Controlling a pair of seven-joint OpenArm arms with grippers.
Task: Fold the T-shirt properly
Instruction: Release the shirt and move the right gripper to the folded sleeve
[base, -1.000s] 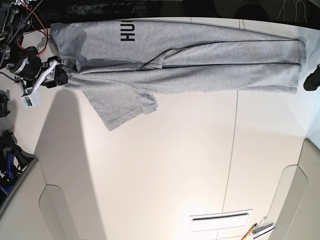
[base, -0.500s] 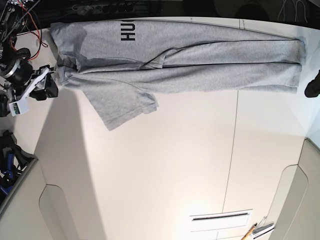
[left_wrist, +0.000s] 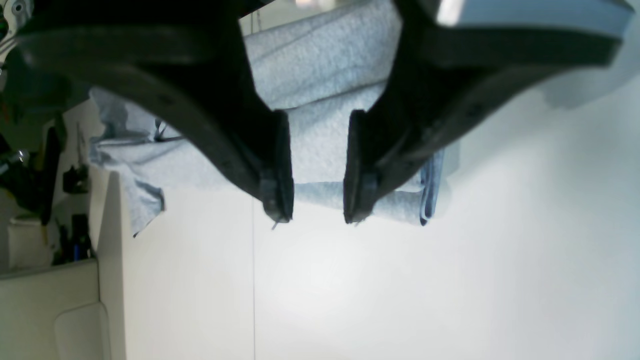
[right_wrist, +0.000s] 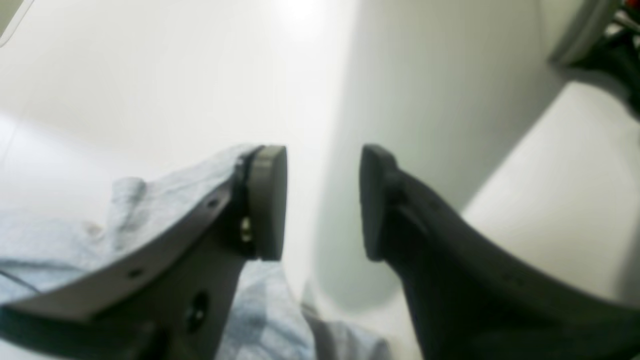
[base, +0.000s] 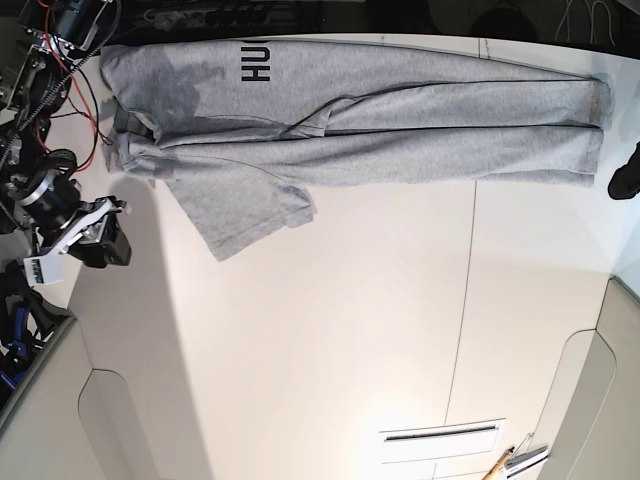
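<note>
1. At the far left of your base view sits the right gripper (base: 105, 245), off the shirt (base: 380, 125) and over bare bench (base: 350, 330), below the shirt's collar end.
2. Its jaws are spread with nothing between them; your right wrist view shows the right gripper (right_wrist: 322, 202) with an open gap, one pad (right_wrist: 267, 200) lit grey, and only pale bench behind the gap. A crumpled bit of shirt (right_wrist: 75, 230) lies beside and below the lit finger, not pinched.
3. Next along, the shirt lies flat across the top of the bench as a long band running left to right, folded lengthwise with dark crease lines along it.
4. You can see black letters (base: 257, 62) near its left end, close to the top edge, partly cut off by the fold.
5. One sleeve (base: 245, 205) sticks out from the band toward the bench's middle, lying flat and slanted.
6. The rest of the band runs straight to the right end, where the hem edges stack up near the bench's edge.
7. At the far right edge, you see only a dark part of the left arm (base: 627, 172), just beside the shirt's end.
8. Your left wrist view shows the left gripper (left_wrist: 312, 215) with jaws spread and empty, hanging above the hem end of the shirt (left_wrist: 320, 145), which shows through the gap, its folded edge just to one side.
</note>
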